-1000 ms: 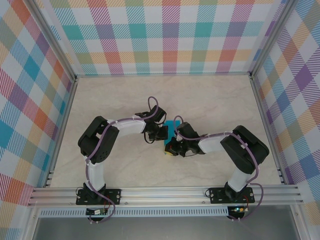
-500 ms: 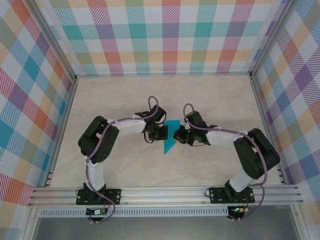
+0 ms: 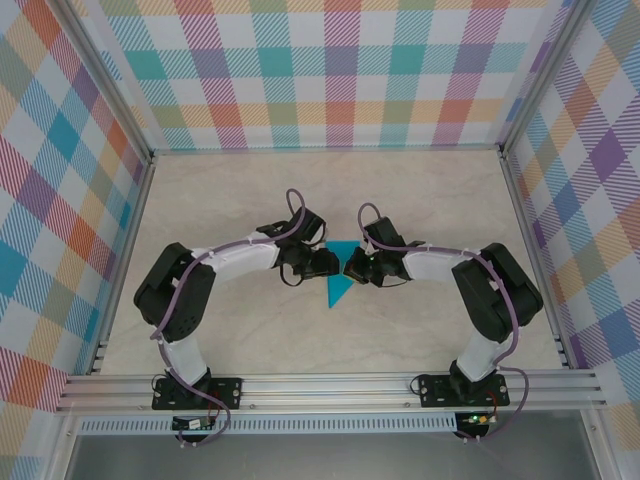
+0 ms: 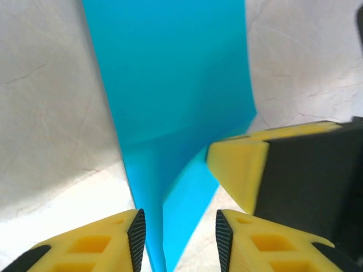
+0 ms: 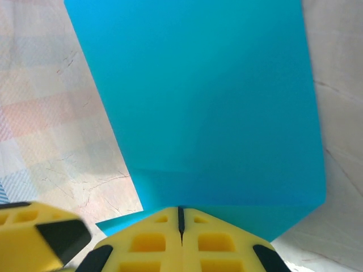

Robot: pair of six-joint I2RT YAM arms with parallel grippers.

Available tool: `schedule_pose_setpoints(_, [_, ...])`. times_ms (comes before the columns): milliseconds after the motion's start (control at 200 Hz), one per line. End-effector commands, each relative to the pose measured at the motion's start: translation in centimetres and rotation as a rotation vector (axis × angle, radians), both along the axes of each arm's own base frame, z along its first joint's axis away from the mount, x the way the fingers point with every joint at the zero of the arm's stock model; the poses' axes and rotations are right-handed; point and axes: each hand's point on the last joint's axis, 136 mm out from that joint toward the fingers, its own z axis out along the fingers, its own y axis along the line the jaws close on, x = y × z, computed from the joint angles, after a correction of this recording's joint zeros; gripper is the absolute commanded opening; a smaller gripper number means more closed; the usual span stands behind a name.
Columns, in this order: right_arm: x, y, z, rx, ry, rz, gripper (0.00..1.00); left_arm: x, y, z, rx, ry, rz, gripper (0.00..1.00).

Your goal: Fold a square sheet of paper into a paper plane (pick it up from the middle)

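Note:
The square sheet of paper (image 3: pixel 339 278), teal and creased to a downward-pointing wedge, lies mid-table between both grippers. My left gripper (image 3: pixel 326 264) is at its left edge and stands open. A raised fold of the paper (image 4: pixel 170 85) runs up between the left gripper's (image 4: pixel 180 238) pads without being pinched. My right gripper (image 3: pixel 353 268) is shut at the sheet's right edge. In the right wrist view its closed tips (image 5: pixel 181 212) pinch the folded edge of the paper (image 5: pixel 204 102), which spreads out ahead of them. The right fingers (image 4: pixel 238 170) also show in the left wrist view.
The marble-look tabletop (image 3: pixel 250 190) is bare all round the paper. Metal frame rails (image 3: pixel 330 385) run along the near edge, and checked walls (image 3: pixel 330 70) close the back and sides. The two arms nearly meet over the paper.
My left gripper has opened and let go of the paper. The right gripper swung up from the sheet's lower end to its right edge, staying shut. The paper's lower right corner was folded up.

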Motion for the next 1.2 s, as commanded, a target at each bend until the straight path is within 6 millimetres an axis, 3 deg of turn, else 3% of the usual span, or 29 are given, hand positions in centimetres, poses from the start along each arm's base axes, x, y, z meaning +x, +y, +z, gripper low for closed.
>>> schedule_pose_setpoints(0, [0.1,-0.4,0.6,-0.01,-0.019,0.002,0.0,-1.0,0.0,-0.6,-0.037,0.041,-0.006,0.41])
schedule_pose_setpoints(200, [0.2,-0.7,1.2,-0.004,-0.029,-0.006,0.0,-1.4,-0.5,-1.7,-0.057,0.073,-0.037,0.39])
schedule_pose_setpoints(365, [0.1,-0.7,1.6,0.001,-0.032,-0.006,0.0,-0.5,-1.3,-2.0,-0.081,0.048,-0.053,0.26])
schedule_pose_setpoints(550, [-0.1,-0.6,1.7,0.007,-0.039,0.009,0.0,0.4,-0.4,-2.6,-0.015,0.012,-0.049,0.13])
schedule_pose_setpoints(955, [-0.2,0.0,-0.5,0.007,0.014,0.038,0.0,0.5,0.7,-3.9,0.063,0.013,-0.058,0.08])
schedule_pose_setpoints(1195, [-0.5,-0.4,-1.2,-0.015,0.034,0.034,0.0,0.5,0.2,-4.3,0.048,0.025,-0.07,0.07])
